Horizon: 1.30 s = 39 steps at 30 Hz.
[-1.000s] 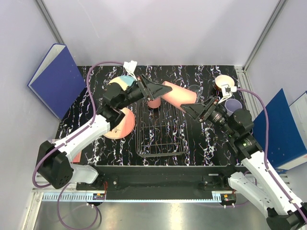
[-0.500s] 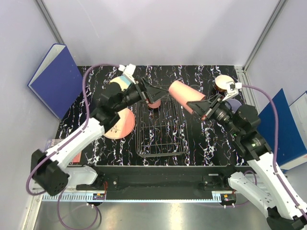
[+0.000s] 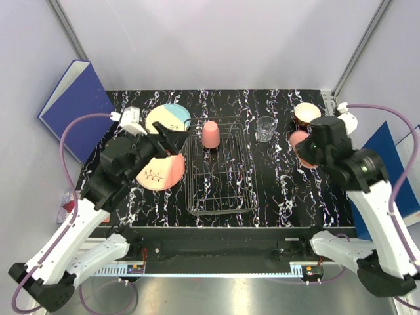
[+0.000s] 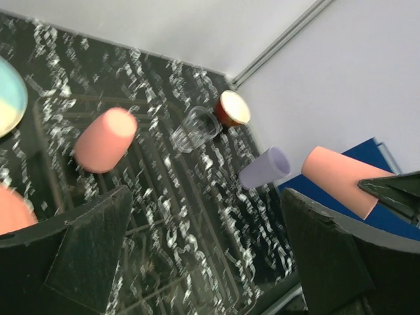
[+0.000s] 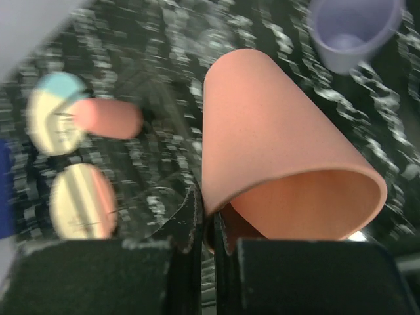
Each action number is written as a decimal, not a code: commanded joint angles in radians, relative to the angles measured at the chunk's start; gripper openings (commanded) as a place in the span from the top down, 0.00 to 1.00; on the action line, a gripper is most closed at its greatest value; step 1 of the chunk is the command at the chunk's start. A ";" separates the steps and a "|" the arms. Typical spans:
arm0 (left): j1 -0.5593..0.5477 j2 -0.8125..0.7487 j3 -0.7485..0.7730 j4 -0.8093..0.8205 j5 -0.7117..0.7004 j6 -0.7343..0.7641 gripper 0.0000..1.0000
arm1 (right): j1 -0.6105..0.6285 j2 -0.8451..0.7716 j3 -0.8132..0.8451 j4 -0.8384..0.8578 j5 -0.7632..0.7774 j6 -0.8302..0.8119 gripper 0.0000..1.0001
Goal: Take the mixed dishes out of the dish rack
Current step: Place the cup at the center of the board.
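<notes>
Right hand (image 5: pixel 205 222) is gripping pink cup (image 5: pixel 275 138) by its rim, over desk (image 3: pixel 279 197) right side, near lavender cup (image 5: pixel 354 29). Left hand (image 4: pixel 203 252) is hanging wide, empty. Second cup (image 3: pixel 210 134) is sitting at rack (image 3: pixel 220 197) far end.

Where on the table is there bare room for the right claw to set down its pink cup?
Bare tabletop lies right of the dish rack, nearer than the clear glass; also the far strip behind it. Crowded: red bowl and lavender cup far right; blue-and-cream plate and pink plate left of the rack.
</notes>
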 commanded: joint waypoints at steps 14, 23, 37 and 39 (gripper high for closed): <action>0.000 -0.096 -0.157 -0.055 0.033 -0.060 0.01 | -0.003 0.166 -0.159 -0.372 0.182 0.210 1.00; 0.000 -0.132 -0.176 -0.060 0.088 -0.078 0.01 | -0.055 0.315 -0.248 -0.221 0.054 0.168 1.00; 0.000 -0.139 -0.199 -0.069 0.089 -0.081 0.01 | -0.290 0.392 -0.334 0.020 -0.205 0.035 1.00; 0.000 -0.135 -0.200 -0.071 0.089 -0.080 0.01 | -0.306 0.427 -0.331 0.042 -0.224 0.025 1.00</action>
